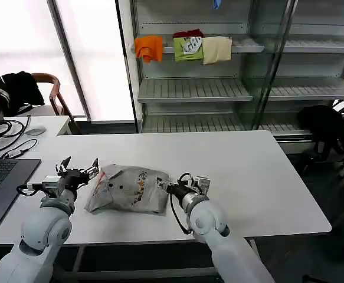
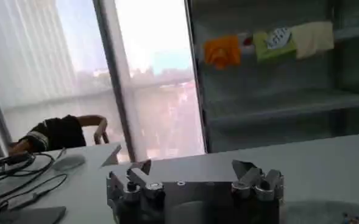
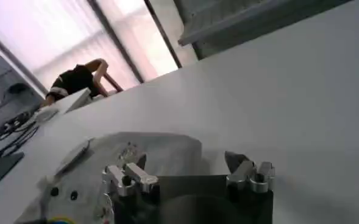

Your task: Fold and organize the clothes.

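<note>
1. Grey T-shirt lies folded in a flat, roughly rectangular bundle on the white table, toward the near edge and between the two grippers. Multicoloured print faces up; red accent shows at the end toward the left gripper.
2. Left gripper sits just beside the shirt's left edge, well above the table. Jaws spread wide, nothing between them; the left wrist view shows the same, both fingertips apart over bare tabletop.
3. Right gripper is at the shirt's right edge, at or touching the fabric; contact cannot be settled from the head view. In the right wrist view the jaws stand wide apart with the shirt lying just ahead of them, not clamped.
4. Laptop and cables occupy the table's left end, well apart from the shirt.
5. Orange, green and cream folded garments rest on a shelf behind the table.
</note>
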### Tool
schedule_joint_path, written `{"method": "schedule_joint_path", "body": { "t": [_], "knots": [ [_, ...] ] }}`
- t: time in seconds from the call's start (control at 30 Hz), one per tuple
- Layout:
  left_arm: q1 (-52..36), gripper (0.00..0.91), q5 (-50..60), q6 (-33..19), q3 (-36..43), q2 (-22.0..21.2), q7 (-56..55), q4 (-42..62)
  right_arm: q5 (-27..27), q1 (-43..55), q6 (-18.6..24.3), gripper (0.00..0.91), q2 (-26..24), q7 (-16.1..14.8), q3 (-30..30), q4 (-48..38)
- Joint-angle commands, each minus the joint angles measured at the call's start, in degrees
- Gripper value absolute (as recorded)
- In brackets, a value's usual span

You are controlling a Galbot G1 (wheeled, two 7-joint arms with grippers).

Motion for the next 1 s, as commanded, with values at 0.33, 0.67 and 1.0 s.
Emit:
{"method": "schedule_joint_path", "body": {
  "t": [0.33, 0.67, 1.0],
  "knots": [
    [0.71, 0.907, -0.33, -0.01, -0.45, -0.1, -0.21, 0.72, 0.07, -0.2, 0.04, 0.202, 2.51, 2.84, -2.94, -1.48],
    [1.17, 0.907, -0.28, -0.03, -0.28, -0.73, -0.19, 0.48, -1.66, -0.9, 0.05, 0.0, 2.11, 1.91, -2.99, -1.97],
    [1.23, 0.907, -0.2, 0.0, -0.11, -0.92, -0.32, 0.48, -1.79, 2.38, -0.09, 0.0, -6.58, -2.06, -4.62, -0.34]
  ]
}}
